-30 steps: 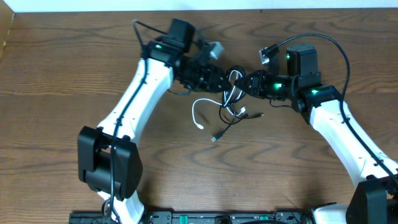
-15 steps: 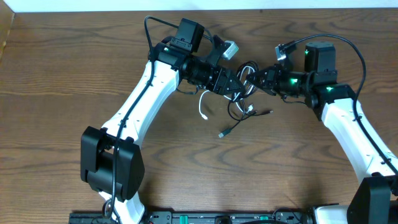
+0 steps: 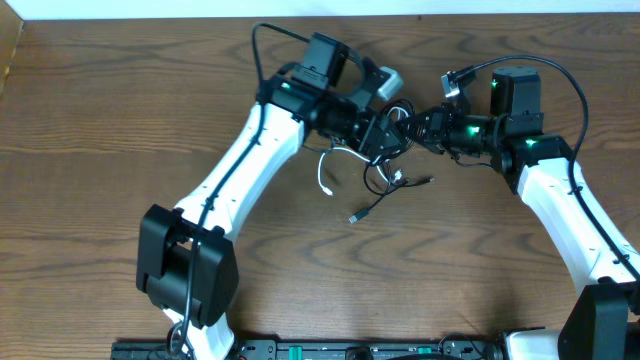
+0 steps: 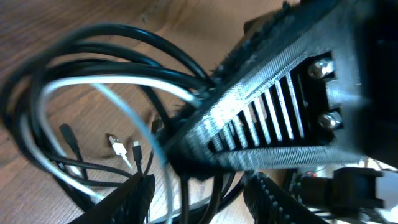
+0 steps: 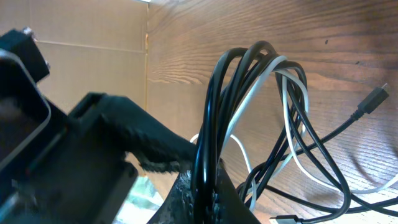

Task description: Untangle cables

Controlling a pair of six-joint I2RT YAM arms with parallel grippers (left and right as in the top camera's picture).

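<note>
The cables (image 3: pixel 385 172) are a tangle of black loops and one white cord (image 3: pixel 325 178) at the table's back middle. My right gripper (image 3: pixel 412 130) is shut on the upper loops of the bundle; in the right wrist view the black strands (image 5: pixel 214 124) run down into its closed jaws (image 5: pixel 208 193). My left gripper (image 3: pixel 388 135) is right against it from the left. In the left wrist view its fingers (image 4: pixel 134 199) stand apart, open, with black and white strands (image 4: pixel 93 87) passing loosely between them (image 4: pixel 202 202). The right gripper's ribbed finger (image 4: pixel 267 118) fills that view.
Loose plug ends hang above the wooden table (image 3: pixel 100 150): a black one (image 3: pixel 355 217) toward the front and another (image 3: pixel 425 181) to the right. A cardboard wall (image 3: pixel 10 50) stands at the far left edge.
Both grippers and the bundle shifted right. The right arm then stayed still while the left gripper moved closer into the loops.
</note>
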